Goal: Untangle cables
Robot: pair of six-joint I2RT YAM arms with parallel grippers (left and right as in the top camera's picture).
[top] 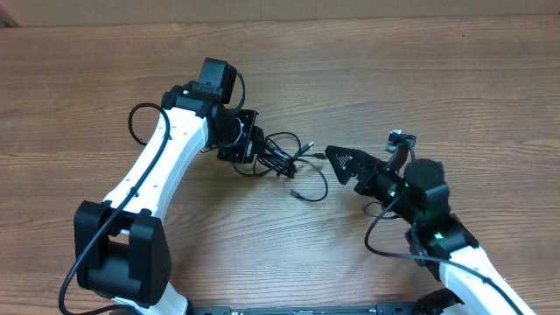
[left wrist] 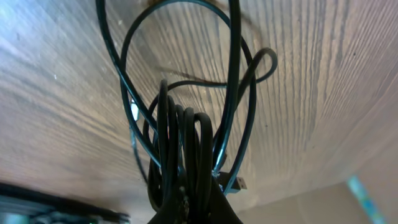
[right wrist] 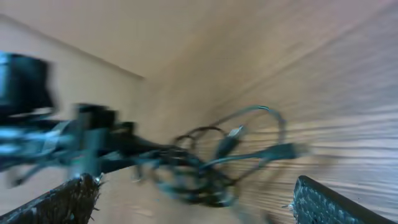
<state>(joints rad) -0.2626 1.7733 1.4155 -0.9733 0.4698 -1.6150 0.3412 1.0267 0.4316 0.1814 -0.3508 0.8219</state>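
Cables point(top: 293, 157) — tangled bundle in clenched left hand point(top: 262, 156) — above wooden table point(top: 367, 70)

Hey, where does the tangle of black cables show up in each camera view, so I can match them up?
Overhead: cable tangle at centre, at the tip of the left hand, left of the open right hand.
Left wrist: cable tangle fills the centre, looping up from the bottom edge.
Right wrist: cable tangle in the lower centre, blurred.
Shared landmark: the wood-grain table beneath it.
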